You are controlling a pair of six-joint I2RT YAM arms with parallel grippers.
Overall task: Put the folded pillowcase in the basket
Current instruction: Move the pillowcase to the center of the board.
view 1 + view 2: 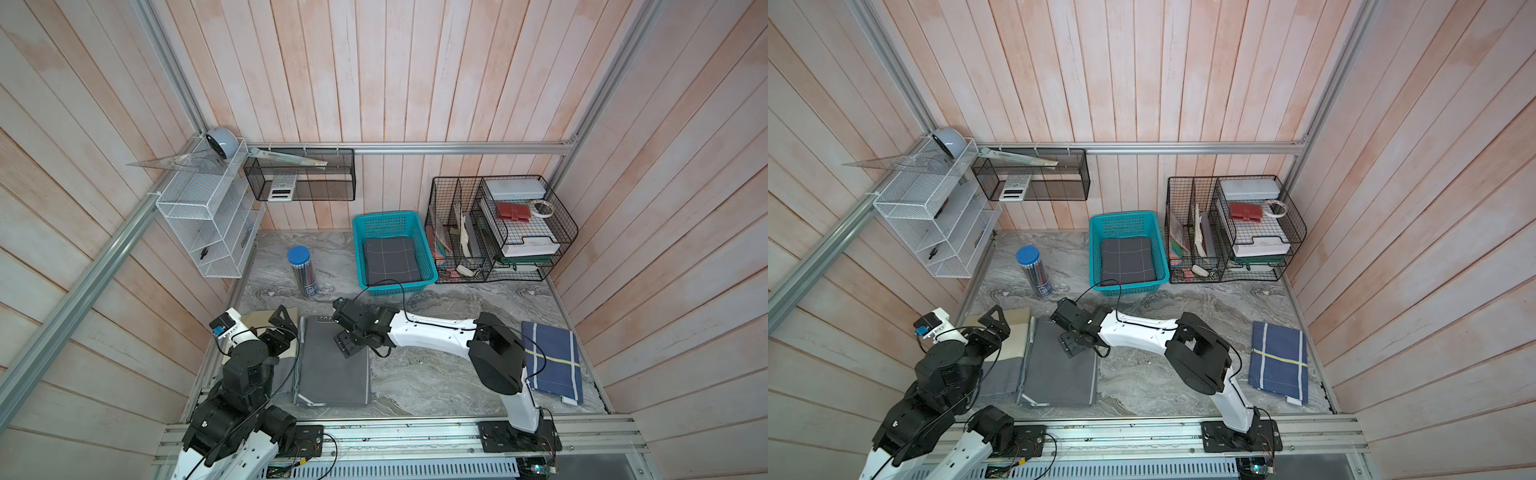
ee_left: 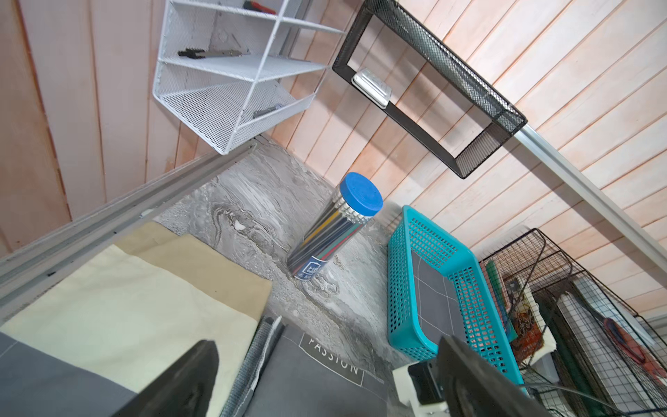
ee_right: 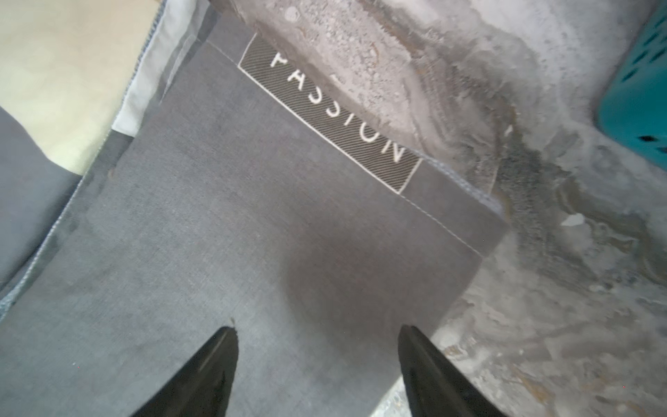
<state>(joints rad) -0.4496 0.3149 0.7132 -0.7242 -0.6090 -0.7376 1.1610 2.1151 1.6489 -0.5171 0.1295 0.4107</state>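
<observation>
The marble-look counter (image 1: 436, 374) carries a flat grey folded pillowcase (image 1: 332, 374), a "PASSION" label at its far edge. It lies near the front, apart from the teal basket (image 1: 358, 249) by the back wall. A dark grid-lined pillowcase (image 1: 390, 259), folded square, already covers the basket's floor. The right claw (image 3: 317, 328) hangs released over the grey one, probably ready to grasp it. The left claw (image 2: 326, 341), also spread and empty, hovers by the beige cloth (image 2: 126, 296) alongside.
</observation>
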